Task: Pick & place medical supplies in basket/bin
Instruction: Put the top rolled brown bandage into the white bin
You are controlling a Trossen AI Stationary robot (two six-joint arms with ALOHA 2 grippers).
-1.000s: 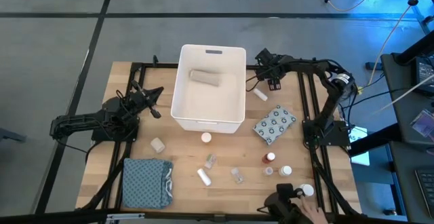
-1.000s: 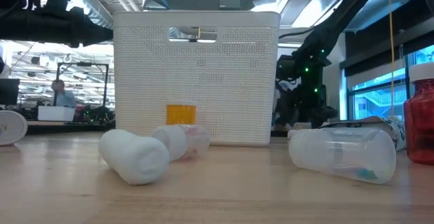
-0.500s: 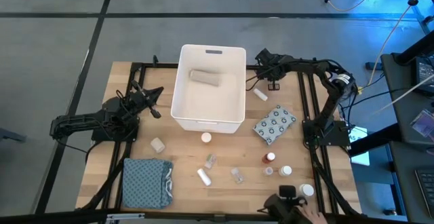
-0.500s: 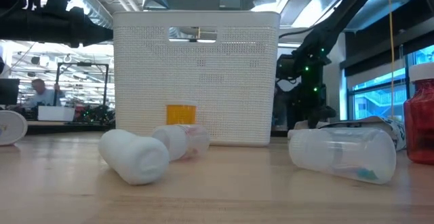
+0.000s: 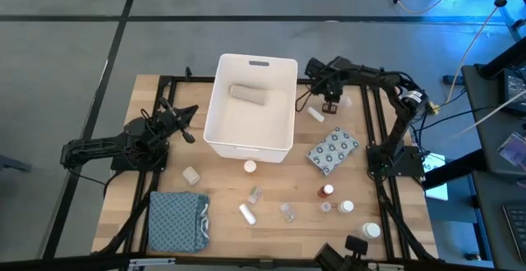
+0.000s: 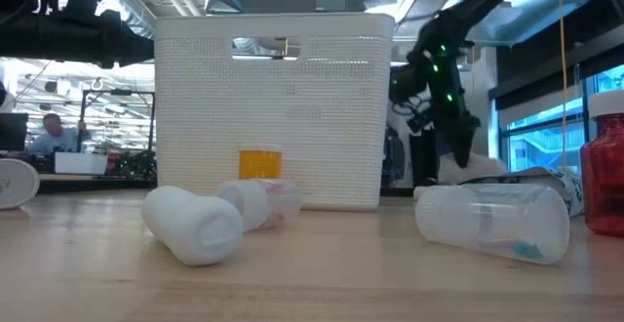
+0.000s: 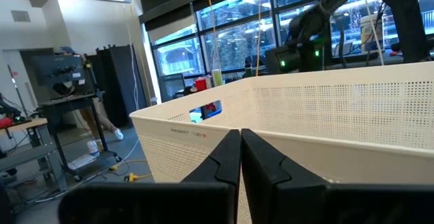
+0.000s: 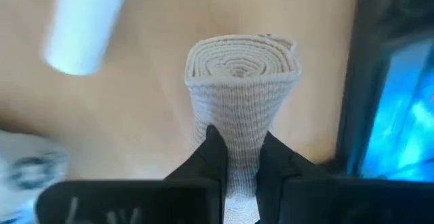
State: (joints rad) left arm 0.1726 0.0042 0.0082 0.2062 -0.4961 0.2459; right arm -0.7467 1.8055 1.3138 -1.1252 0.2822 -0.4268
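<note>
- Left claw point(image 5: 188, 122) waits beside the white bin point(image 5: 251, 144) on its left, fingers pressed together on nothing; its wrist view shows the bin's walls and much of the room.
- Bin has slid slightly leftward and turned since half a second ago; its near wall sits further left in the low view. One beige bandage roll point(image 5: 249, 94) already lies inside.
- Right claw point(image 5: 330, 100) has risen from the counter point(image 5: 271, 176) by the bin's right rim, pinching a second bandage roll point(image 8: 241, 88) between narrow fingers. Pick looks done; carry over the rim comes next.
- White bottle point(image 5: 316, 115) lies just beside, on the counter; dotted packet point(image 5: 332, 149) nearer the front.
- High view hides the held roll under the claw; contact with the bin is probable, not seen.
- Front-row vials are too small to sort.
</note>
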